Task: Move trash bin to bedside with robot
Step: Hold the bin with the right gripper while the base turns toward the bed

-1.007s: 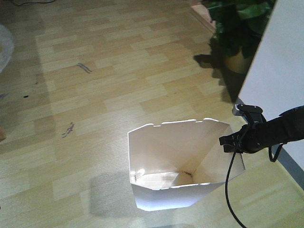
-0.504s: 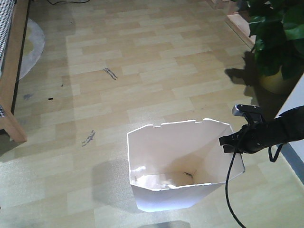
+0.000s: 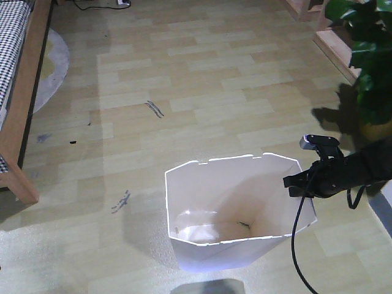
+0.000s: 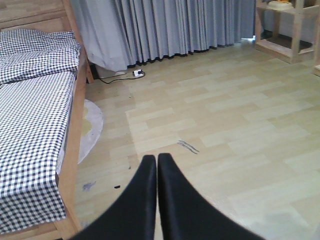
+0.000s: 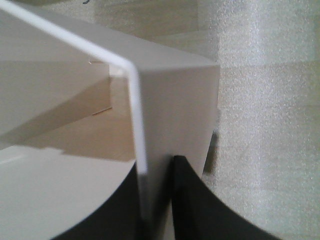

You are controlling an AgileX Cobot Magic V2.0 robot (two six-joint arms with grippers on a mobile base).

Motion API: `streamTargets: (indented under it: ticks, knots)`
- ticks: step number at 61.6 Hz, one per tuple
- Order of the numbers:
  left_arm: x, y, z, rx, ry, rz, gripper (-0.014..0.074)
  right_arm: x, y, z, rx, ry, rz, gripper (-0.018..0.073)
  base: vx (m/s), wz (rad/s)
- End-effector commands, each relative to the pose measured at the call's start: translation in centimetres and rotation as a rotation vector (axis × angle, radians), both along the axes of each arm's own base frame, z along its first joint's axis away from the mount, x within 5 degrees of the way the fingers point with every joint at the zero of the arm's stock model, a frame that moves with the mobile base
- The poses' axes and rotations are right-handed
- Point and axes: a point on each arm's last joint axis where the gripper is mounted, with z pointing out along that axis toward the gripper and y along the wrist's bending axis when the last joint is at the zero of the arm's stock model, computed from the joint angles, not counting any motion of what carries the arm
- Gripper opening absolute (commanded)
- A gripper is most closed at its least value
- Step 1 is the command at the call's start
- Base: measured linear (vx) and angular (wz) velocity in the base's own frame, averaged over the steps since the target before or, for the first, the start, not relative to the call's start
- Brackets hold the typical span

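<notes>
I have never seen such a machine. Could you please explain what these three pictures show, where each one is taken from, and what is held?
This is a wheeled robot with two thin black arms. The front picture looks down from the robot's body at a wooden floor. A white bin hangs above it, and the right end effector grips its rim.

The right wrist picture is taken from that arm's camera, very close: the two black fingers pinch the bin's wall between them.

The left wrist picture comes from the other arm. Its end effector is shut and holds nothing. Behind it you see the bed with checked bedding on the left, grey curtains, and a small rug on the floor. A potted plant stands at the right of the front picture.
</notes>
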Motion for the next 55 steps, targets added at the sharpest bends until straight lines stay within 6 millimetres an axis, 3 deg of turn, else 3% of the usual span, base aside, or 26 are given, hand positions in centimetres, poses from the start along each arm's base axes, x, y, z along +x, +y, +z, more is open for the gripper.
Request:
streamTargets:
  ticks: [1,55]
  knots:
    - [0.12,-0.13,-0.27,-0.008,-0.054,-0.016,-0.0006,0.82,0.97,3.04,0.152,-0.052,-0.025,-0.0004,0.35,0.16]
    - [0.12,-0.13,-0.27,-0.008,-0.054,-0.016,-0.0006,0.81,0.98,3.05,0.153,-0.051,-0.024,-0.0004,0.34,0.17]
